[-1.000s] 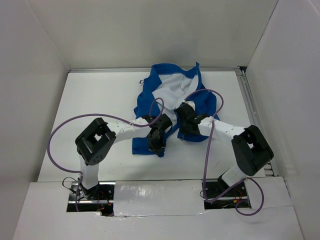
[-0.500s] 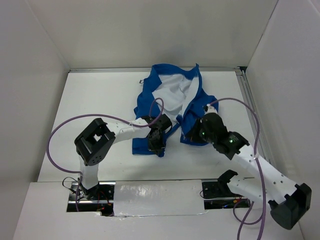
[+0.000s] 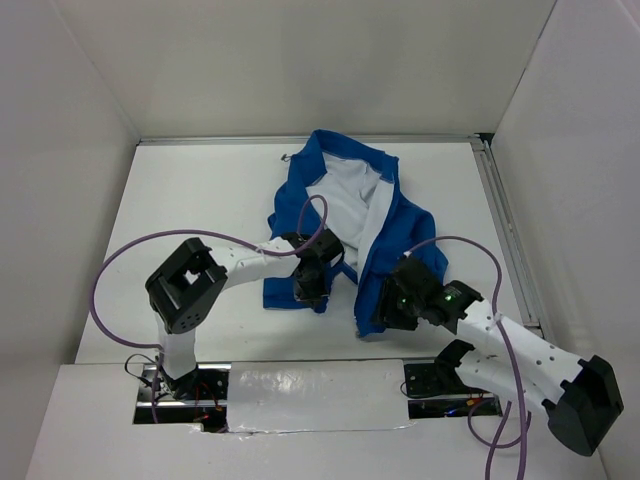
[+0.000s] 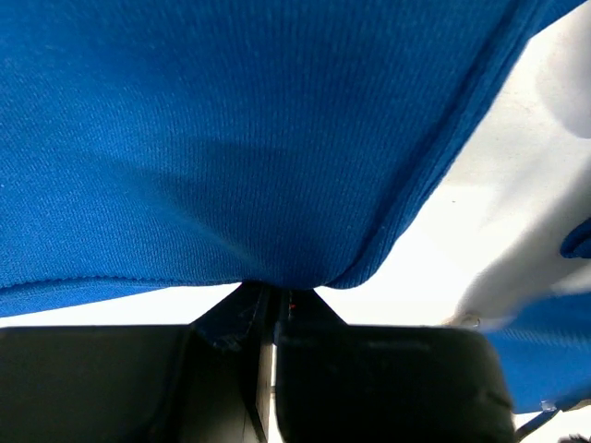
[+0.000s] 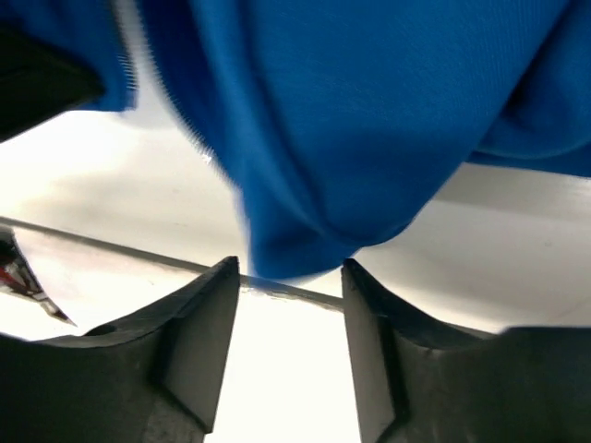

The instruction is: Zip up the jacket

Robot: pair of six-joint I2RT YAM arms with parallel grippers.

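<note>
The blue jacket (image 3: 410, 225) lies open in the middle of the table, its white lining (image 3: 345, 190) facing up. My left gripper (image 3: 308, 290) is shut on the hem of its left front panel; the left wrist view shows the jaws pinched together (image 4: 274, 293) on the fold of blue fabric (image 4: 231, 138). The right front panel stretches toward the near edge and ends at my right gripper (image 3: 372, 318). That gripper (image 5: 291, 272) is open. The panel's blue corner (image 5: 369, 120) hangs just past the fingertips and is not pinched.
White walls close in the table on three sides. A metal rail (image 3: 500, 230) runs along the right edge. A taped front ledge (image 3: 310, 395) lies between the arm bases. Purple cables (image 3: 120, 265) loop over both arms.
My right arm swung toward the near edge, pulling the jacket's right front panel out straight, and its jaws then opened and let the fabric go. My left gripper has not moved.
</note>
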